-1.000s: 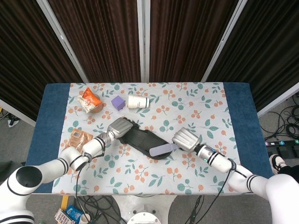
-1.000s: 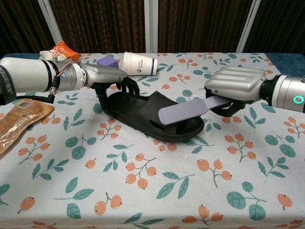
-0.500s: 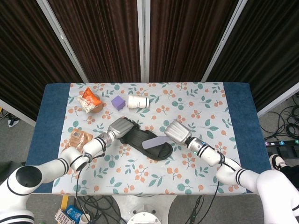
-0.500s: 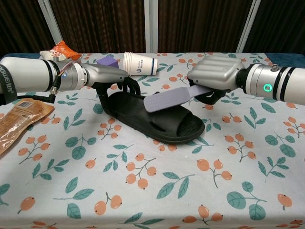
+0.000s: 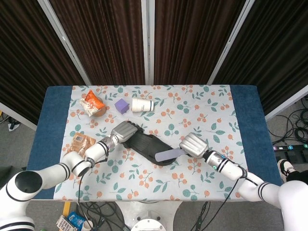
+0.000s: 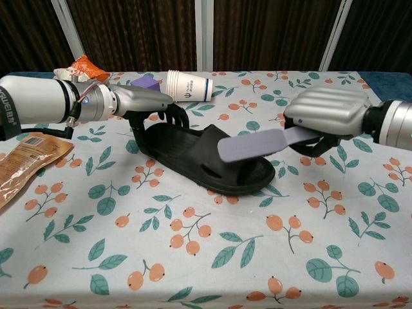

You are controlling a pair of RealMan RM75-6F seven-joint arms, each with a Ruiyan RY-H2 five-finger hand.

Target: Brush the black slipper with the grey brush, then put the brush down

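Chest view showed the black slipper lying on its sole near the middle of the table, heel toward the left hand and toe toward the right. The left hand rested over the heel end with fingers curled down around the rim, pinning it. The right hand gripped the handle of the grey brush, whose flat head hung over the toe end and strap; whether it touched the slipper could not be told.

To brush well, the head would probably need to sit flat on the upper and travel along the length of the slipper in short strokes, while the left hand held the heel firmly so the slipper did not slide on the cloth. Pressing too hard near the toe might tip or push it.

Head view showed a floral tablecloth over a blue table, with a paper cup on its side, a purple block, an orange snack bag and a brown packet well apart from the slipper. Dark curtains hung behind the table.
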